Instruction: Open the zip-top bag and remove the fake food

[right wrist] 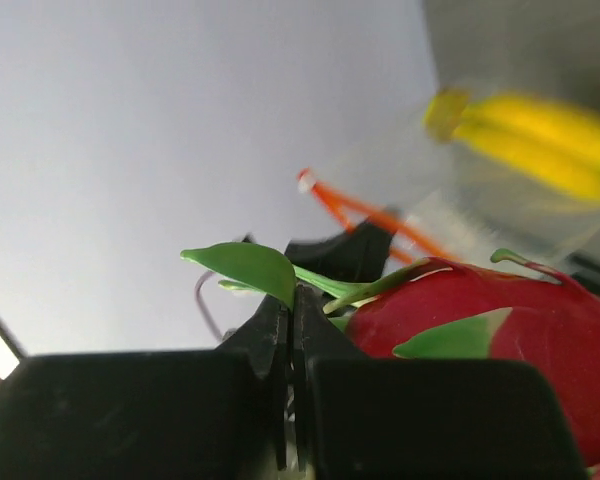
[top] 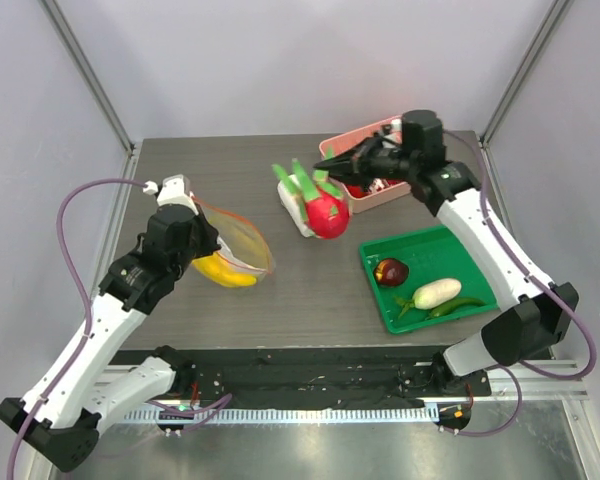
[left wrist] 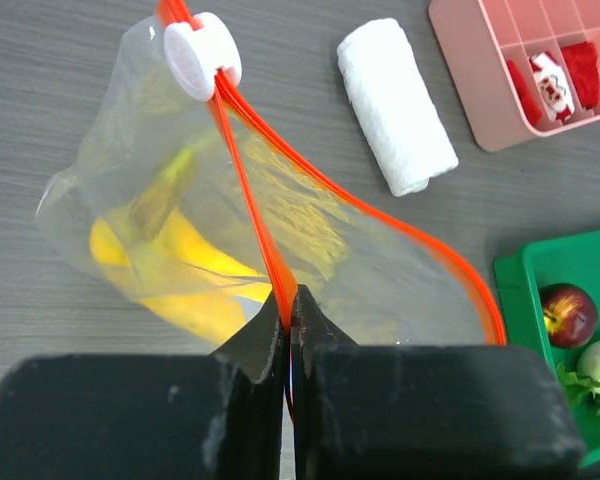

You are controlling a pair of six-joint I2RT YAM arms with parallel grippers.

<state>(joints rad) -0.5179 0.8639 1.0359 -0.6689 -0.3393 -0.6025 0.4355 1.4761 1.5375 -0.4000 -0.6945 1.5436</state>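
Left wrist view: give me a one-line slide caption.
Left hand pinches the orange zip strip of the open bag, banana inside.

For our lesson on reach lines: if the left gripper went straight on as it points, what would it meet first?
The zip-top bag: its jaws are shut on the orange zip strip, and the banana lies inside ahead. Depth beyond is unclear.

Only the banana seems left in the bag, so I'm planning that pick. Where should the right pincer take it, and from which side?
Probably across the middle of the banana, entering through the gaping mouth of the zip-top bag from the green tray side: the left pincer holds one zip strip, and the banana lies side-on behind that opening.
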